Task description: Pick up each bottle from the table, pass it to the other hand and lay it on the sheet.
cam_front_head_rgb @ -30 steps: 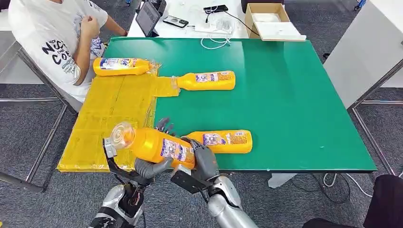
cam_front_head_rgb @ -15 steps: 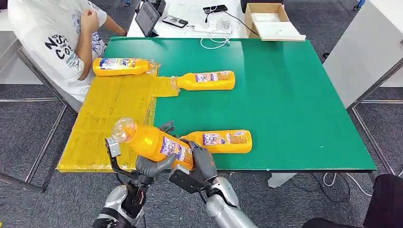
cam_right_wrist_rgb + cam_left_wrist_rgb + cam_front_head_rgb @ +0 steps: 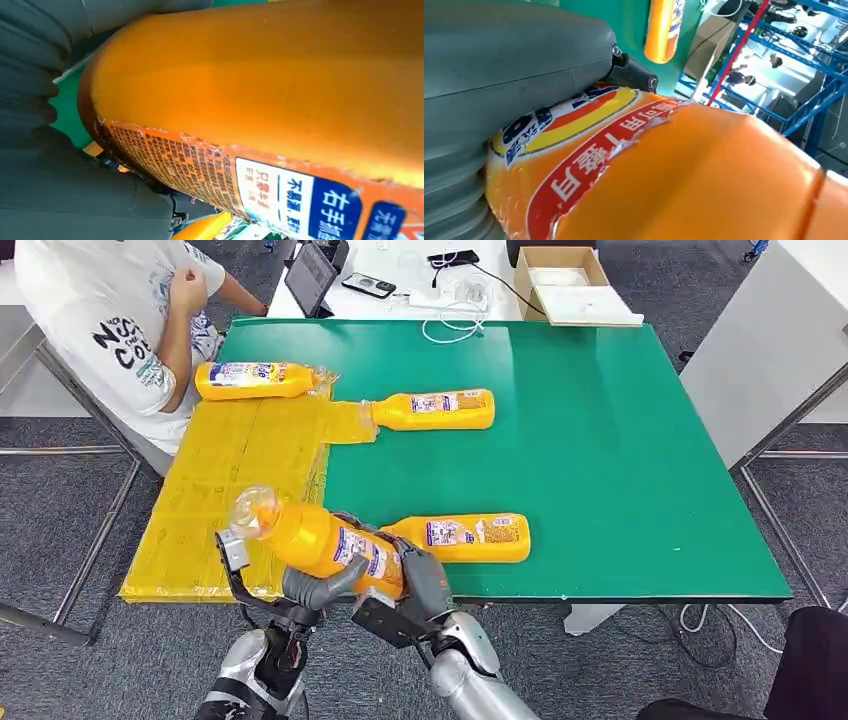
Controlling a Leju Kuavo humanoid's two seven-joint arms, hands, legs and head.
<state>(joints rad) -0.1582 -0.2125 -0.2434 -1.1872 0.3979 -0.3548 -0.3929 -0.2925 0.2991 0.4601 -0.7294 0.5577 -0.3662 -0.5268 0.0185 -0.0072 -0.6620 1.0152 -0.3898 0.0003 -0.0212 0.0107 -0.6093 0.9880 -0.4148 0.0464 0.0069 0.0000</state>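
— Where does the job stand?

— I have one bottle in the air over the near edge of the green table, cap pointing left toward the yellow sheet. My left hand cups it from below around the middle, and my right hand wraps its base end. Both hands grip it, so I'd call this mid-handover.

— And the others?

— One bottle lies at the far end of the sheet, near a seated person; I judge that one done. Another lies on the table with its cap just touching the sheet's right flap. A third rests on the table at the near edge, just beside my right hand.

— So what's left?

— Release with the right, lay this bottle down, then the two on the table.
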